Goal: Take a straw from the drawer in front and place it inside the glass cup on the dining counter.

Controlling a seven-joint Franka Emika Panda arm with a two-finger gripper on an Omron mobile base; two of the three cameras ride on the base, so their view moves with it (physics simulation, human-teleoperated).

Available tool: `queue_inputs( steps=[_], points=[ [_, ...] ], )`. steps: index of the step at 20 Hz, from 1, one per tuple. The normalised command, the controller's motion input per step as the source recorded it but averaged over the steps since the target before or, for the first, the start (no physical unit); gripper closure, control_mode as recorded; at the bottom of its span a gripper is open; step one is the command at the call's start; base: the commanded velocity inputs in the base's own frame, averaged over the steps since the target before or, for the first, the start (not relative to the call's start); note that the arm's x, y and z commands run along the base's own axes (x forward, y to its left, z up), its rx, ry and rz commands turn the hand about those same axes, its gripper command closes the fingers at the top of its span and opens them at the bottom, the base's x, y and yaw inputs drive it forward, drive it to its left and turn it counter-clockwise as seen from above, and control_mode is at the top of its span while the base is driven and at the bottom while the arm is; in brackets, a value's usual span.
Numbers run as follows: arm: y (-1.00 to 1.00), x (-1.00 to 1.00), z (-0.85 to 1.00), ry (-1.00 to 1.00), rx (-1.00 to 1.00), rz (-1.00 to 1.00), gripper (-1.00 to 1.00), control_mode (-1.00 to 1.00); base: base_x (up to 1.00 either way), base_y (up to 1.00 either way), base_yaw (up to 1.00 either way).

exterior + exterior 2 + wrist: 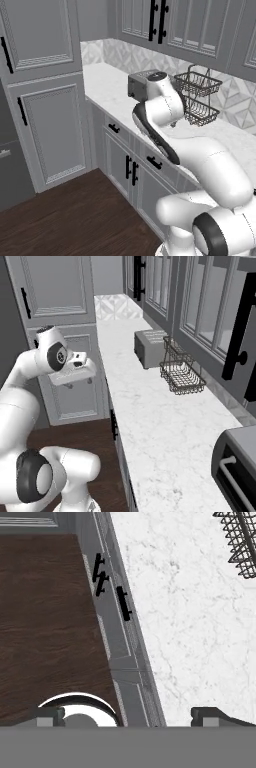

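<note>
Dark wood floor lay under the hand; the gripper hung with its fingers spread wide, holding nothing; the drawer sat shut at twelve o'clock; farther off stood a wire basket.

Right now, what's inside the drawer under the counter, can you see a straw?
No. The drawer is shut, its black bar handle against the front, so its contents are hidden. The open gripper hangs above the counter's edge.
</note>
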Motion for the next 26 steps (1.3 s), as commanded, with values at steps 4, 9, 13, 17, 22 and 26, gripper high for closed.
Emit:
queue_inputs(
  steps=[4,9,13,17,22,26],
  points=[
    [0.55,0.47,-1.00,0.00,-0.48,0.00,-1.00,-1.00,0.00,0.00,0.00],
    [0.01,0.58,-0.74,0.02,-0.19,0.00,-1.00,-1.00,0.00,0.00,0.00],
    [0.01,0.45,-0.58,0.12,-0.20,0.00,-1.00,-1.00,0.00,0.00,0.00],
    [0.05,0.40,-0.57,0.18,-0.24,0.00,-1.00,-1.00,0.00,0.00,0.00],
    [0.00,0.19,-0.54,0.07,-0.17,0.00,-1.00,-1.00,0.00,0.00,0.00],
    [-0.01,0.03,-0.54,0.01,-0.13,0.00,-1.00,-1.00,0.00,0.00,0.00]
  ],
)
